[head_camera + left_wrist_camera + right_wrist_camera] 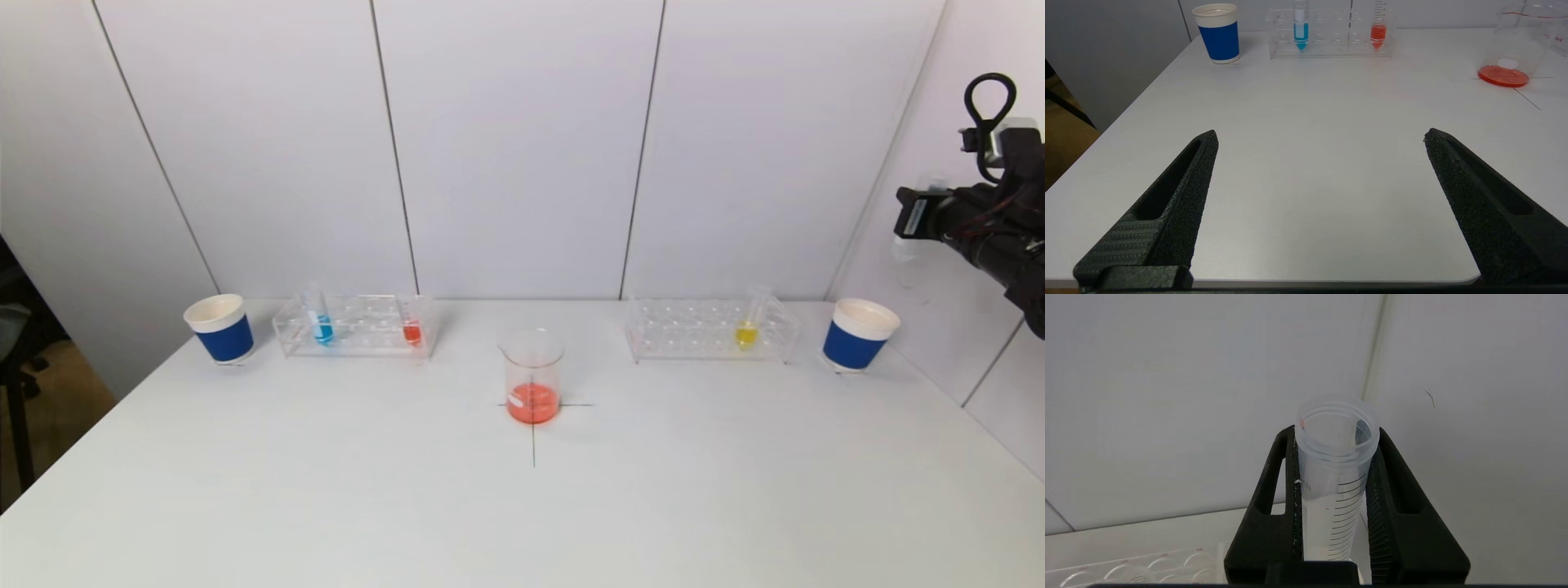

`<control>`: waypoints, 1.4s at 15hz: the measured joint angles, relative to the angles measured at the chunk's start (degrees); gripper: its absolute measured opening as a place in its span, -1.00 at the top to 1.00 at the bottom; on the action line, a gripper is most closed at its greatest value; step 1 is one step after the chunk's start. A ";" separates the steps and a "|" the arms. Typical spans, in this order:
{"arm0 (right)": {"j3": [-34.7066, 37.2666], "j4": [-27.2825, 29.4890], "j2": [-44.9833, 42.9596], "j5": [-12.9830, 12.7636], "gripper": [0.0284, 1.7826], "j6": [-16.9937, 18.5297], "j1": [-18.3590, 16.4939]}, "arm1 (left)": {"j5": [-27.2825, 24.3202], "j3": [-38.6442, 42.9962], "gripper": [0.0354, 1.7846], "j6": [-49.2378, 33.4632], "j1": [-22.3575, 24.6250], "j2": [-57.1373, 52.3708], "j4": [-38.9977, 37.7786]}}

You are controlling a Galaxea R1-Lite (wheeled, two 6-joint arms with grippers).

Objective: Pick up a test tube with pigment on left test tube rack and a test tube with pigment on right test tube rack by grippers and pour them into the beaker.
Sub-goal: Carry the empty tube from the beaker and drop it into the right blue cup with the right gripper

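Note:
The glass beaker stands at the table's middle on a cross mark, with orange-red liquid in its bottom. The left test tube rack holds a blue-pigment tube and a red-pigment tube. A yellow-pigment tube stands in the right rack. My right gripper is raised high at the far right, above the right cup. It is shut on a clear graduated test tube in which no pigment shows. My left gripper is open over the table's near left edge, out of the head view.
A blue paper cup stands left of the left rack, and another blue cup right of the right rack. White wall panels close off the back and right. The table's left edge drops to the floor.

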 joint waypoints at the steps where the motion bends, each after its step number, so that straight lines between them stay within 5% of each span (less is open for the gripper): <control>1: -0.28 -0.20 0.90 0.01 0.47 0.11 -0.39 | -0.02 0.00 -0.98 -0.02 0.00 0.00 0.00; 6: -1.96 -0.77 4.83 -0.15 0.47 0.41 -0.77 | -0.02 0.00 -0.98 0.00 -0.02 0.00 0.00; 10: -2.90 -3.00 7.66 0.15 0.47 4.29 -0.38 | -0.02 0.00 -0.98 0.00 0.00 0.00 0.00; 21: -4.69 -3.85 12.68 -0.32 0.47 3.88 -0.88 | -0.02 0.00 -0.98 -0.02 0.00 0.00 0.00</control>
